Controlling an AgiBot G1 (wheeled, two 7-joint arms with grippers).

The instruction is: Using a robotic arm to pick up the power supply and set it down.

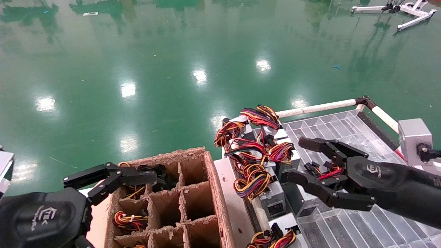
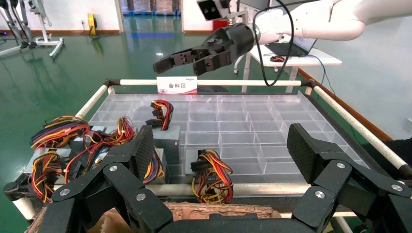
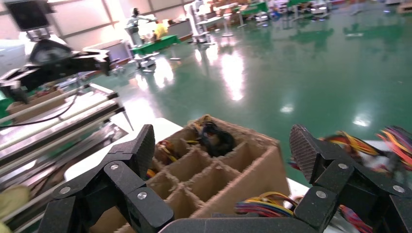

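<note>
- Head view: the right gripper (image 1: 298, 160) of the robotic arm (image 1: 396, 182) hangs over the clear divided tray (image 1: 344, 127), fingers spread wide and gripping nothing. The power supply (image 1: 325, 171), with its mostly red wires, shows in the gap between them, in a cell near the tray's left side. I judge this to be the approach before the pick. The next move calls for a straight descent so the fingers bracket the metal box rather than snag its wires.
- The other supplies (image 1: 272, 201), with looped purple-orange bundles, crowd the tray's left edge. The rest of its cells look bare.
- The left gripper (image 1: 110, 179), also spread, sits idle over the cardboard divider box (image 1: 210, 179). Several cells at that box's left side hold wire bundles, and the middle ones look empty.
- Left wrist view: the right gripper (image 2: 180, 60) is clearly well above the tray (image 2: 252, 116), apart from the power supply (image 2: 164, 128), which lies towards the far rail by a label card (image 2: 177, 85).
- Right wrist view: only the cardboard box (image 3: 252, 170) is plain, and the target is not in view.
</note>
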